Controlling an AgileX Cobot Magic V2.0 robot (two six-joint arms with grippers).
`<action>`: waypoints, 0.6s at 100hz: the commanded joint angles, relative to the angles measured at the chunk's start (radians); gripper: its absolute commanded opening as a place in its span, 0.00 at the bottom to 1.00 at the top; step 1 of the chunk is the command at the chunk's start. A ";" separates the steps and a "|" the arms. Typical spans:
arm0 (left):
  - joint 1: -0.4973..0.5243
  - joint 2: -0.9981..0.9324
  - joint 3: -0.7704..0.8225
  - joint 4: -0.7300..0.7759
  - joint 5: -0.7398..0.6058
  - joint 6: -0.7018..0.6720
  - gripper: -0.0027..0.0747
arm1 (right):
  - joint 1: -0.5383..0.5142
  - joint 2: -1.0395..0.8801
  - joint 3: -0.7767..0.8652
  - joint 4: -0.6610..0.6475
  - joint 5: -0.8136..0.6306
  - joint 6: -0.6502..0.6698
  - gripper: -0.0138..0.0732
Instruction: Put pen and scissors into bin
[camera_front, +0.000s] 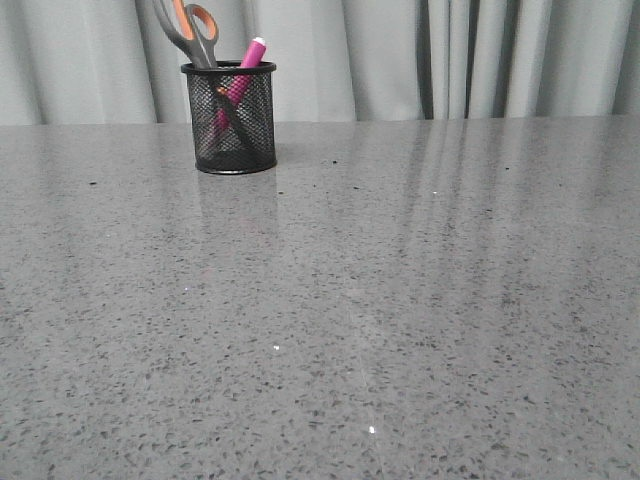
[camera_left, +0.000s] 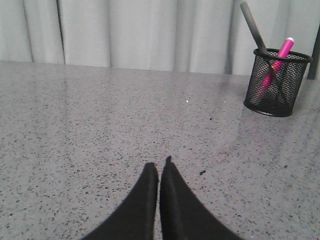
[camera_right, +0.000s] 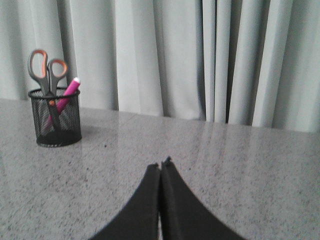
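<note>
Both claws (camera_left: 159, 172) (camera_right: 160, 172) closed; pen (camera_front: 243, 78), scissors (camera_front: 190, 32) inside bin (camera_front: 230, 120).

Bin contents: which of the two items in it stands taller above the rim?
The scissors: their grey, orange-lined handles rise well above the bin rim, higher than the pink pen, whose white tip pokes out just beside them.

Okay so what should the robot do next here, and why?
Probably nothing but hold still: the pen and scissors already stand in the bin, and both the left gripper and right gripper are shut, empty and away from it.
</note>
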 joint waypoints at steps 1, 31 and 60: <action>0.001 -0.034 0.044 -0.010 -0.072 -0.007 0.01 | -0.008 -0.053 -0.026 -0.013 0.054 -0.007 0.08; 0.001 -0.034 0.044 -0.010 -0.072 -0.007 0.01 | -0.184 -0.330 0.001 -0.110 0.357 -0.007 0.08; 0.001 -0.034 0.044 -0.010 -0.070 -0.007 0.01 | -0.254 -0.532 0.070 -0.114 0.503 0.027 0.08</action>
